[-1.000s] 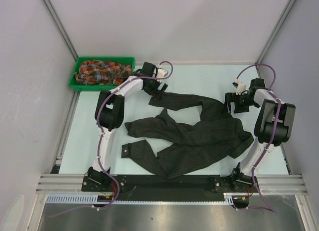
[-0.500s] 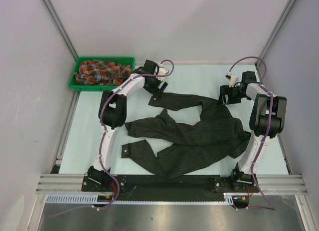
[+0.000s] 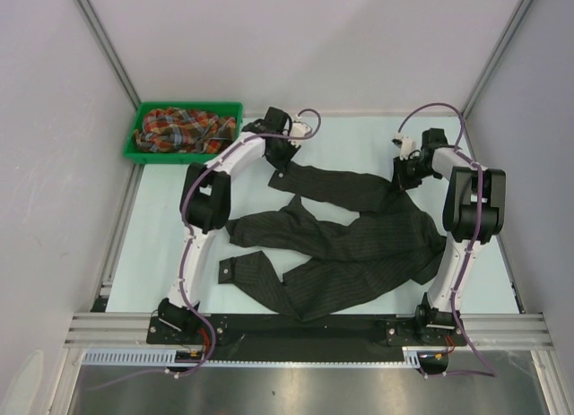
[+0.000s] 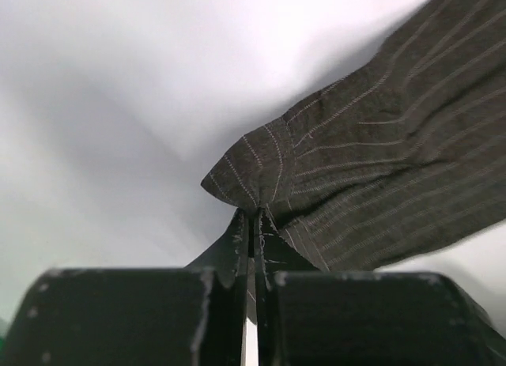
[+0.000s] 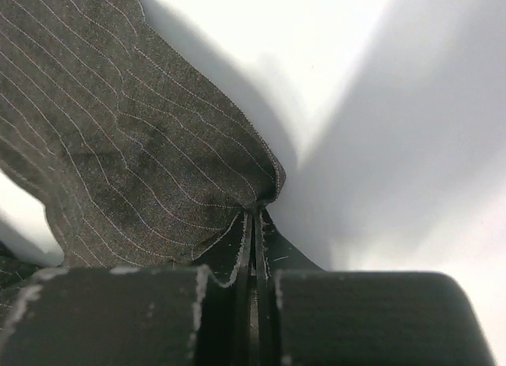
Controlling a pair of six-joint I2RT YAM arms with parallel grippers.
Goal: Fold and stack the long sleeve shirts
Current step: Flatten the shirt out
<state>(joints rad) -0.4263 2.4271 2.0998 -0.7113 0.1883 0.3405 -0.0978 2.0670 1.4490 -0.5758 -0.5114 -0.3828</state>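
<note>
pinching the black pinstriped shirt (image 3: 359, 245) at its far edge — left gripper (image 4: 251, 222), right gripper (image 5: 254, 214), both closed on it

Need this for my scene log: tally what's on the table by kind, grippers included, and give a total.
Shirts: 2, the black pinstriped shirt and the plaid shirt
Bins: 1, the green bin holding the plaid shirt
Grippers: 2, the left gripper and the right gripper, each shut on the black pinstriped shirt
Total: 5

Bright diffuse light, soft shadows, blurred wrist backgrounds
</note>
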